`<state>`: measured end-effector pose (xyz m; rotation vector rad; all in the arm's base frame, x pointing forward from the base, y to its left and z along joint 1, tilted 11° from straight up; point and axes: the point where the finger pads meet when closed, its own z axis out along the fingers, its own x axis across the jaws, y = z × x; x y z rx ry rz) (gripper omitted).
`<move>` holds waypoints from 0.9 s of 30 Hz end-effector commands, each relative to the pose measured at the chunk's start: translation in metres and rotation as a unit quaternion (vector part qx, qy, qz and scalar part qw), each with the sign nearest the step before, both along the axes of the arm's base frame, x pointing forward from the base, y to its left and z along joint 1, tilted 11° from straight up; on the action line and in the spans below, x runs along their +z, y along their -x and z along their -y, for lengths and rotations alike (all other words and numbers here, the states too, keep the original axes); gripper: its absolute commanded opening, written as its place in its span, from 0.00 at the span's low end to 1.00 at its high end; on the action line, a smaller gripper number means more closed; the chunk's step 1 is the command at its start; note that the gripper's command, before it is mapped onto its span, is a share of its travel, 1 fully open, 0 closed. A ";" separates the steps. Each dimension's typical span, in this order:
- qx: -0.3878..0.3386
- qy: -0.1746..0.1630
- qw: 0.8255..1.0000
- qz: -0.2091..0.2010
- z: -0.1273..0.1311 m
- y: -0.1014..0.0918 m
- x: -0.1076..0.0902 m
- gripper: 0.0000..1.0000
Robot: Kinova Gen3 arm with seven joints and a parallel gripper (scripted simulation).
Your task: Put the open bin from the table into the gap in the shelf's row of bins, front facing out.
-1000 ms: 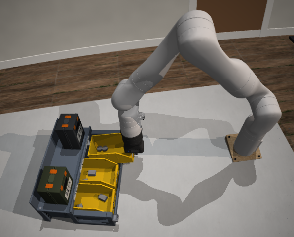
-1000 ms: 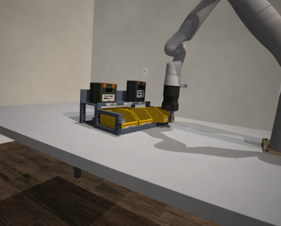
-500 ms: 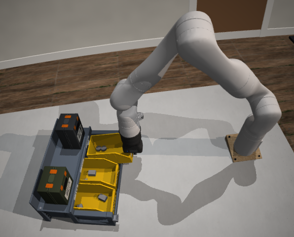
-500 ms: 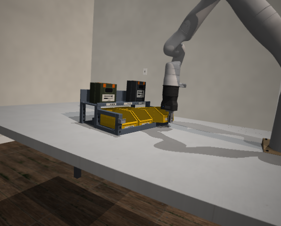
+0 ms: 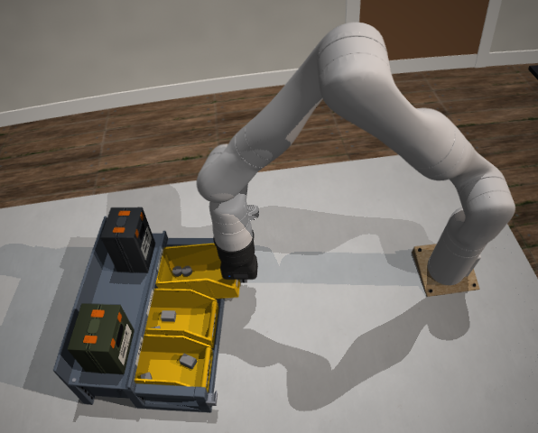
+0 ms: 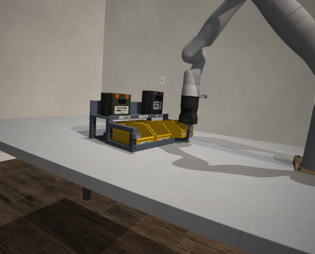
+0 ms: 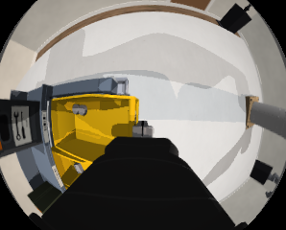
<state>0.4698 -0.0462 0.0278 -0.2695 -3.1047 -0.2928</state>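
The yellow open bin [image 5: 199, 258] [image 6: 179, 127] [image 7: 92, 125] sits in the far slot of the grey-blue shelf [image 5: 97, 280] [image 6: 99, 125], beside two other yellow bins [image 5: 185, 317] [image 5: 176, 363]. Its open front faces out and reaches a little farther out than its neighbours' fronts. Two grey parts [image 5: 181, 270] lie in it. My gripper [image 5: 241, 278] [image 6: 191, 125] [image 7: 142, 126] points down at the bin's front edge, fingers shut with nothing between them. Whether it touches the bin is hidden by the gripper body.
A black toolbox [image 5: 126, 240] [image 6: 152, 101] and a green toolbox [image 5: 101, 337] [image 6: 115, 103] stand on the shelf's low upper board above the bins. The arm's base [image 5: 446, 274] is mounted at the table's right.
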 end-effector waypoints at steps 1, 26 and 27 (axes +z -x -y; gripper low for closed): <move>0.000 0.000 1.000 0.001 0.001 -0.003 0.000 0.00; 0.000 0.000 1.000 0.001 0.004 -0.019 0.000 0.00; 0.000 0.000 1.000 0.001 0.004 -0.020 0.000 0.00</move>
